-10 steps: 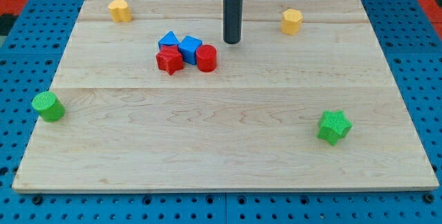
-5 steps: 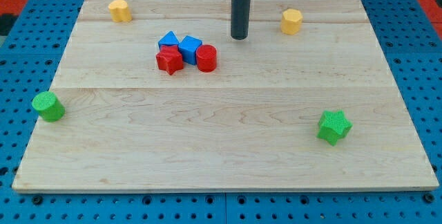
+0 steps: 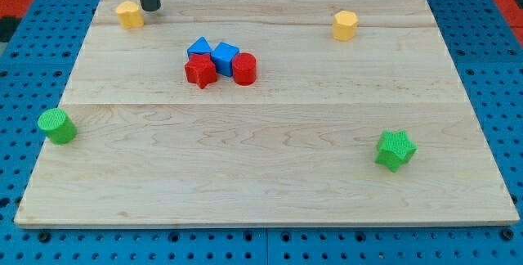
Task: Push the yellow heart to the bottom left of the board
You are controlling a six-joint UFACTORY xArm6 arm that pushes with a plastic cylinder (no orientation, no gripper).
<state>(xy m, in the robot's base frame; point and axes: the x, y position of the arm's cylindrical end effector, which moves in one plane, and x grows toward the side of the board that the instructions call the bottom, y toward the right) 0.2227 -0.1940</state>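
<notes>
- Yellow heart (image 3: pixel 128 15) sits near the top left corner of the wooden board (image 3: pixel 261 175), which lies on a blue pegboard tabletop (image 3: pixel 490 93); it is far from the bottom left corner.
- The dark rod comes straight down from the view's top edge, upright, with only its lower stretch showing; the rest of the arm is out of frame.
- My tip (image 3: pixel 149 9) rests on the board just to the right of the yellow heart and slightly above it, touching it or very nearly so; I cannot tell which from here.
- No pincer on this arm, only the plain rod, so nothing is clenched or grasped.
- A second yellow block (image 3: pixel 345 25), faceted, stands near the top right, well apart from the tip.
- In the upper middle a tight cluster: a blue block (image 3: pixel 199 50) and a blue cube (image 3: pixel 225 56) behind, a red star-like block (image 3: pixel 200 72) and a red cylinder (image 3: pixel 243 68) in front, all touching or just beside one another.
- A green cylinder (image 3: pixel 56 125) stands at the left edge, about halfway down.
- A green star (image 3: pixel 395 150) sits toward the lower right, alone.
</notes>
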